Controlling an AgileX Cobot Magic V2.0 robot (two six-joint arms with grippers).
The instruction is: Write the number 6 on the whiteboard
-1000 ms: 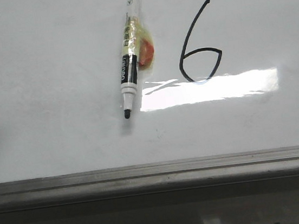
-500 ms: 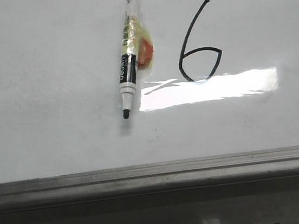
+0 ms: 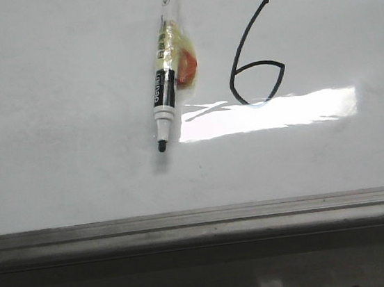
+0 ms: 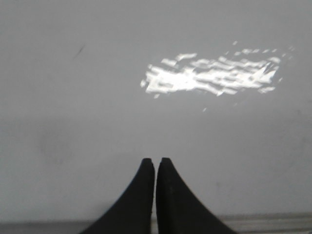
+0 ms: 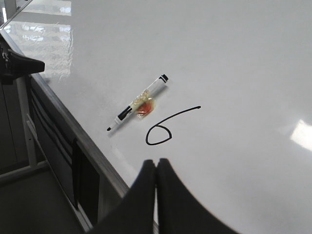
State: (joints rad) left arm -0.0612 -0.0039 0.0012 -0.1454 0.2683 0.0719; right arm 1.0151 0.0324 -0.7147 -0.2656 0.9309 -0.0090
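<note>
Glossy whiteboard (image 3: 64,131), thin black angular number 6 (image 3: 254,55) drawn ahead of right gripper (image 5: 156,168), whose jaws are pressed together, empty. Uncapped plastic marker (image 3: 165,70) with taped orange lump just beside digit. Left gripper (image 4: 155,166) also closed, nothing held, over bare board.

Bright rectangular glare on the whiteboard (image 3: 78,185), soft left wrist focus, faint shadows.

A black-and-white marker (image 3: 165,65) lies uncapped in the upper middle of the front view, its black tip toward the lower left and its capless rear end at the top edge, with a wad of yellowish tape and an orange-red blob (image 3: 185,66) stuck to its right side.
</note>
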